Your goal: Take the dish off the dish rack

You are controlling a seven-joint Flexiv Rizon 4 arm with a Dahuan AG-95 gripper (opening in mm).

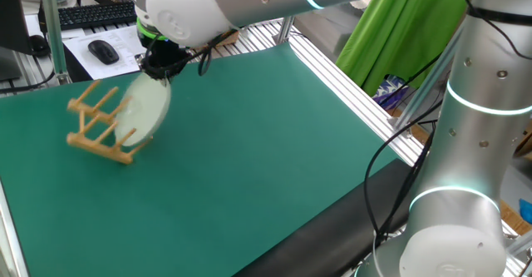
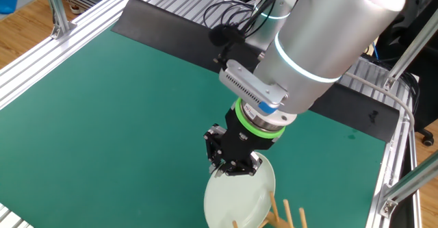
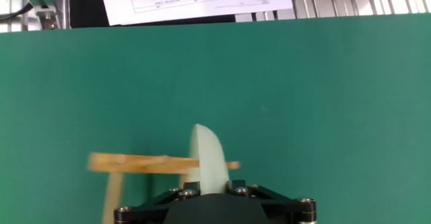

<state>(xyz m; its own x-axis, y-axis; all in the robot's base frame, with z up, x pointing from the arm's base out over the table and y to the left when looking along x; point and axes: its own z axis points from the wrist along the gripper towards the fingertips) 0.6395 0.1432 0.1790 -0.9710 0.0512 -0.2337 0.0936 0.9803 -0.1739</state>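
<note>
Dish (image 1: 141, 111) is hanging from the gripper with the tipped dish rack (image 1: 96, 127) caught on it, far-left over the mat | gripper (image 2: 233, 165) is sitting at its top rim, closed on it | rigid, smooth, breakable | top rim is offering best hold

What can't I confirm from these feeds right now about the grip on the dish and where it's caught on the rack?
- Fingertips on the dish: the gripper is closed on the top rim, but how firmly is unclear.
- Dish rack catch point: motion blur in one fixed view smears the pegs and the plate edge.
- The other fixed view: the bottom edge cuts off the rack.
- Hand view: the gripper housing hides the dish's lower part.
</note>
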